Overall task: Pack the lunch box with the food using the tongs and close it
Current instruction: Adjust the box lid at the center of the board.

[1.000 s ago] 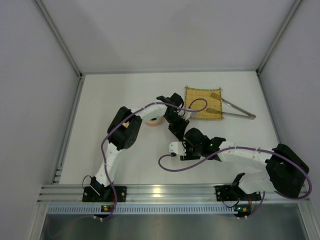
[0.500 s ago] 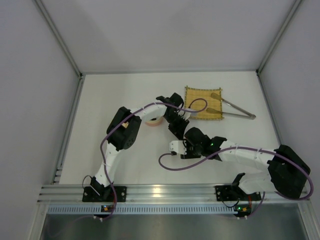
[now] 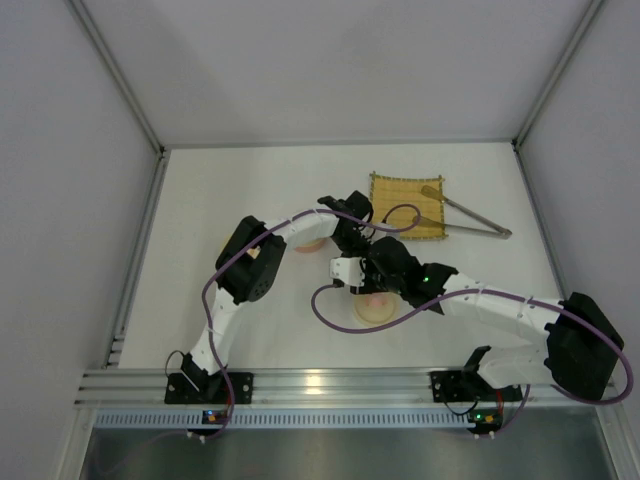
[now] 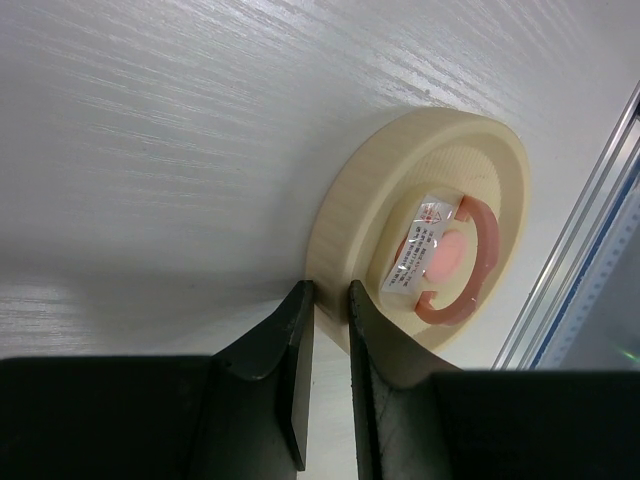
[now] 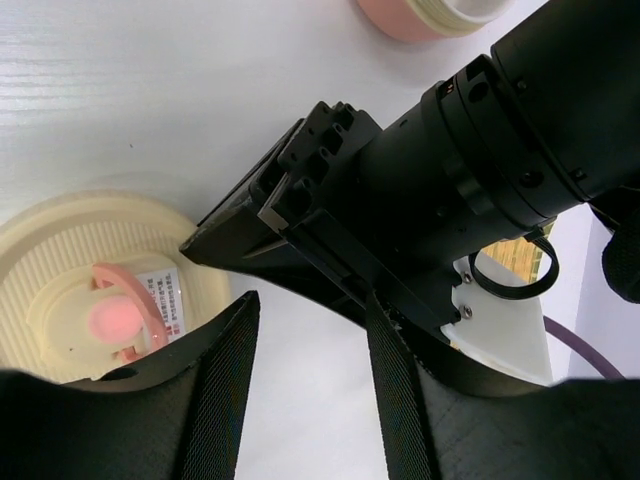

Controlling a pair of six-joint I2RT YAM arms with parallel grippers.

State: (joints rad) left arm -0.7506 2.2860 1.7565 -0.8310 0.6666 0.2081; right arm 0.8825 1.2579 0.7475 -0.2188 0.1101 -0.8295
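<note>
Lid, cream, round, ribbed rim, pink ring handle and paper sticker on its face [image 4: 420,245]. Location: front centre of the white table [image 3: 250,190], between the two arms; whether it rests flat or sits slightly raised cannot be told. Taken at the rim by the left gripper [image 4: 328,292], fingers drawn narrow with the rim wall pinched between them. Right gripper [image 5: 310,305]: fingers part-spread, nothing between them, the left wrist's black body just beyond.

Tongs [image 3: 470,215]: silver, lying at the right, tips on the bamboo mat [image 3: 395,200], well apart from both grippers (not in hand). Food: cannot be made out in any view. Pink bowl [image 5: 420,18]: beside the left arm.

Hazards, as judged:
- Grip is on a thin edge only; a lift or tilt could let the lid swing or slip out.
- Both wrists crowd one spot; either could knock the other or shove the lid.
- Purple cable [image 3: 340,325] loops beside the lid and could drag it.
- Lid fitted before any food is packed would spoil the order.
</note>
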